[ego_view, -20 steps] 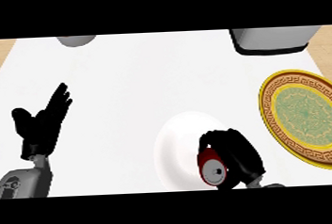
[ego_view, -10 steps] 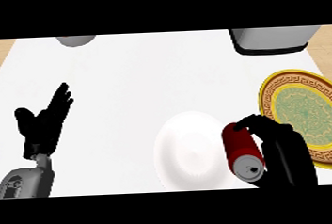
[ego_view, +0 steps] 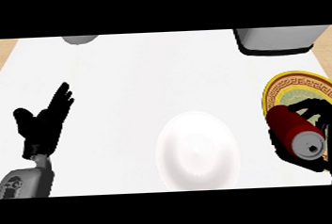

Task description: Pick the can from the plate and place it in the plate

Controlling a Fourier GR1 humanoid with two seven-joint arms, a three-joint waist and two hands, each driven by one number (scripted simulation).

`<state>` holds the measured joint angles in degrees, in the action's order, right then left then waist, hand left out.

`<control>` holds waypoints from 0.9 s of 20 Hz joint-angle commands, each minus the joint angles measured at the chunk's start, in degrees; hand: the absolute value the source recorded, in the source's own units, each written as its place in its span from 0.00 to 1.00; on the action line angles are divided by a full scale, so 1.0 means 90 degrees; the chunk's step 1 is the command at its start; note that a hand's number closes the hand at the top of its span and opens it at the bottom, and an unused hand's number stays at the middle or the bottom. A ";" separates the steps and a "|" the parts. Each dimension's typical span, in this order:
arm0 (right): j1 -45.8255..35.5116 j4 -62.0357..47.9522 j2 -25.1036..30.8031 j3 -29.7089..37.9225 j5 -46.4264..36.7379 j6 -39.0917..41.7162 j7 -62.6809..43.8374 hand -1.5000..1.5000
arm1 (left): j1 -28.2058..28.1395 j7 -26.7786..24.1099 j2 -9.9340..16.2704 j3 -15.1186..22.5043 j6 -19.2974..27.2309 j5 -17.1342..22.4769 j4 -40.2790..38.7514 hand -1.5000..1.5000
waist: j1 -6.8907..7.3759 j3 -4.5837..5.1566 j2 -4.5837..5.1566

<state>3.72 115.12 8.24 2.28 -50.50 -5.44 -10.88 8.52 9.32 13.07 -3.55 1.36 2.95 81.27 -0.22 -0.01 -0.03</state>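
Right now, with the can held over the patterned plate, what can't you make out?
Head view only:
- Whether the red can touches the gold-rimmed plate: can and right hand cover the spot.
- The plate's right side: cut by the picture edge.
- The grey object and dark-based container: cut off at the top.

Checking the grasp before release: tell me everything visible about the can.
The can is dark red with a silvery metal end, which faces the view's lower right. It lies tilted on its side, not upright, held in the right hand, whose black fingers curl round it from behind and below. It shows over the left part of the gold-rimmed patterned plate, at the view's right edge. Whether it touches that plate cannot be told. It is clear of the white plate.
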 commanded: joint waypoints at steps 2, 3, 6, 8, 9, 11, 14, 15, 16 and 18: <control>-0.0359 -0.1422 0.0498 0.1308 0.0805 -0.0369 0.0780 1.00 | -0.0040 -0.0189 0.0060 -0.0112 -0.0149 0.0010 -0.0196 0.50 | 0.0031 -0.0003 0.0017; -0.0721 -0.1564 0.0628 0.1444 0.0969 -0.0184 0.0697 1.00 | 0.0091 0.0265 -0.0097 0.0055 0.0039 -0.0073 0.0208 0.50 | 0.0039 -0.0003 0.0008; -0.0901 -0.2126 0.1028 0.1889 0.1321 -0.0056 0.1039 1.00 | 0.0367 -0.0019 0.0022 -0.0185 -0.0051 -0.0080 -0.0333 0.50 | 0.0009 0.0000 0.0014; -0.1087 -0.3079 0.1264 0.2054 0.1230 -0.0214 0.1445 1.00 | -0.0019 -0.0057 0.0031 -0.0135 -0.0280 0.0067 -0.0002 0.50 | 0.0067 -0.0003 0.0015; -0.1219 -0.3153 0.1483 0.2018 0.1064 -0.0055 0.1362 1.00 | 0.0010 -0.0205 0.0188 -0.0316 -0.0422 0.0150 -0.0211 0.50 | 0.0064 0.0000 0.0016; -0.1030 -0.3878 0.1821 0.2286 0.1383 0.0114 0.1993 1.00 | 0.0033 -0.0066 -0.0182 0.0036 0.0094 -0.0256 0.0064 0.50 | 0.0061 -0.0006 0.0021; -0.1437 -0.4787 0.1998 0.2118 0.1343 0.0439 0.2157 1.00 | -0.0138 0.0037 0.0076 -0.0174 -0.0256 0.0041 0.0307 0.50 | 0.0128 -0.0006 0.0018; -0.1612 -0.5000 0.1955 0.2395 0.1894 0.0771 0.2033 1.00 | 0.0043 0.0083 0.0032 -0.0125 -0.0353 0.0101 0.0101 0.50 | 0.0116 -0.0008 0.0028; -0.1691 -0.5213 0.2047 0.2444 0.2063 0.1123 0.1936 1.00 | 0.0021 0.0044 -0.0236 0.0110 -0.0034 -0.0181 0.0141 0.50 | 0.0115 -0.0009 0.0031; -0.1557 -0.5855 0.2215 0.2425 0.2017 0.1071 0.2749 0.00 | -0.0119 0.0100 -0.0148 -0.0005 -0.0085 -0.0123 0.0224 0.50 | 0.0091 -0.0008 0.0019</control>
<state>-9.29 71.68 25.26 22.11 -35.86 0.63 7.59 8.67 9.37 12.54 -4.16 -0.17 2.44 81.75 0.63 -0.06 0.19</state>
